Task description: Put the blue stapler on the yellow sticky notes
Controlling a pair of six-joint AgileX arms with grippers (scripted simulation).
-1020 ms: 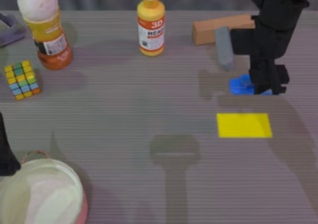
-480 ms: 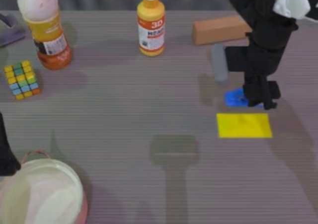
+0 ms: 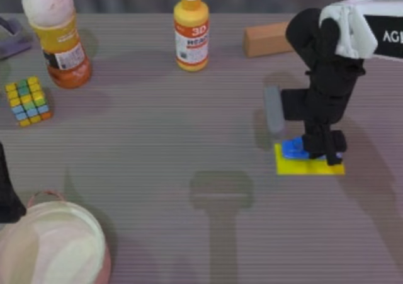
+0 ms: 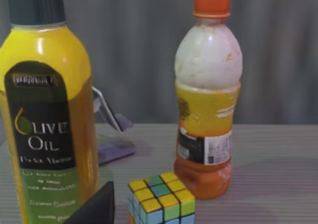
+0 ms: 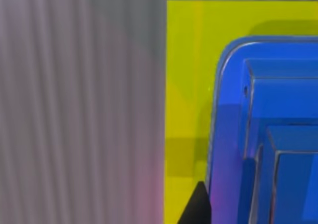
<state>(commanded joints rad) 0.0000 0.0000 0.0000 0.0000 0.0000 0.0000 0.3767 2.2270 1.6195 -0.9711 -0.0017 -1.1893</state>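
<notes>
The blue stapler (image 3: 294, 148) is seen over the far left part of the yellow sticky notes (image 3: 308, 166), on the right side of the worktop (image 3: 189, 139). Only its left end is shown in the top view; the rest is hidden under the right hand (image 3: 324, 150), which is pinched on it. Whether the stapler is resting on the pad or is held just above it cannot be told. In the right wrist view the stapler (image 5: 263, 134) is cut off by the frame edge, with the pad (image 5: 186, 85) showing beyond it. About half of the pad is covered by the hand and arm in the top view.

Behind the arm, a tan block (image 3: 267, 38) is partly hidden. Farther left, a yellow glue bottle (image 3: 191, 29), a juice bottle (image 3: 55, 35) and a puzzle cube (image 3: 28, 101) are set along the worktop, and a pale bowl (image 3: 53, 246) is cut off at the near left corner.

The left hand (image 3: 7, 193) is parked at the left edge, mostly out of frame; its fingers cannot be made out.
</notes>
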